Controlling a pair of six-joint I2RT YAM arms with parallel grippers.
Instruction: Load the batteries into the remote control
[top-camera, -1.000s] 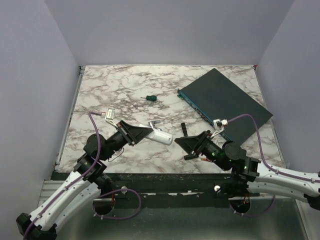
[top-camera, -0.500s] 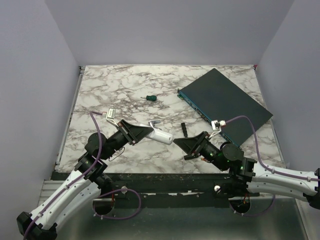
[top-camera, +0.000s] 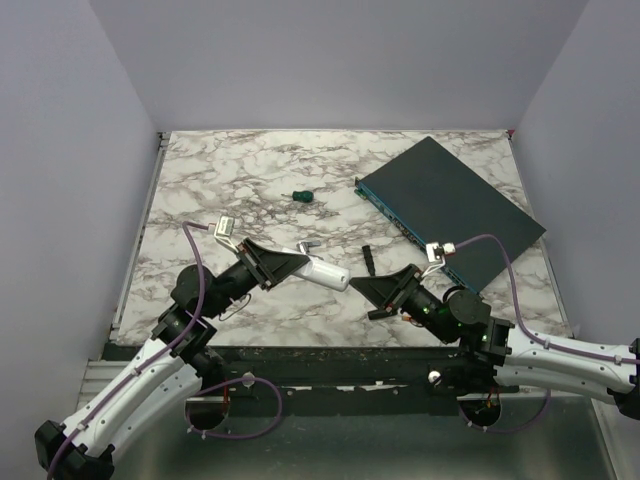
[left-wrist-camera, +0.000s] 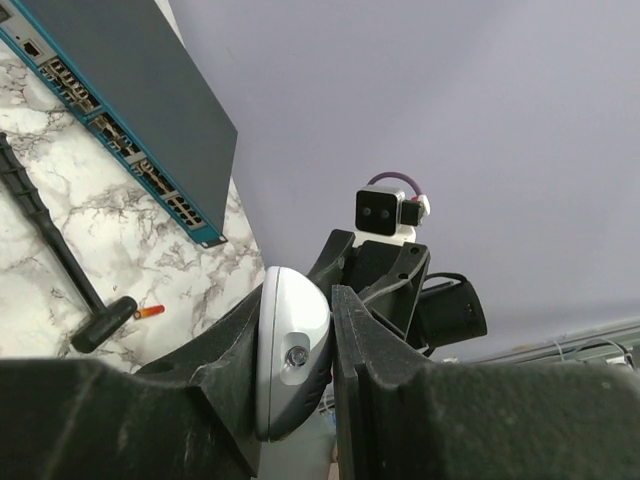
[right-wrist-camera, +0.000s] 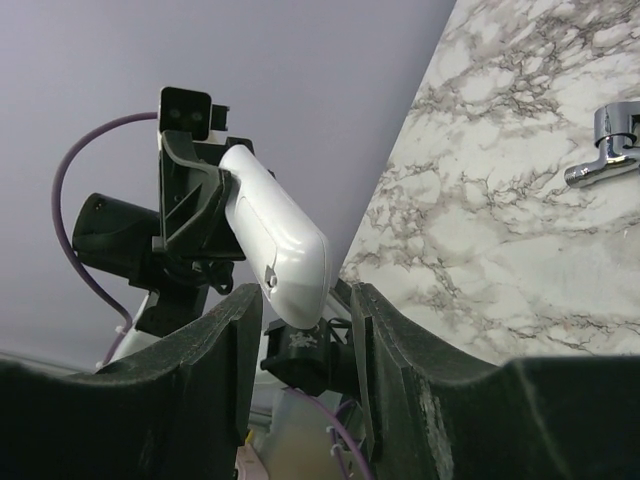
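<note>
Clamped shut, the left jaws are closed on the remote control (top-camera: 322, 271), which is held off the desk (top-camera: 200, 180) with its free end pointed into the right jaws; these are only partly open. Loading is judged barely begun: one orange-red battery (left-wrist-camera: 150, 312) is seen lying on the marble just beside a black tool (left-wrist-camera: 98, 322), and no open compartment is shown. A smooth, rounded white shell with a small dark lens at its tip is presented. A teal box (top-camera: 455, 200) is set behind.
</note>
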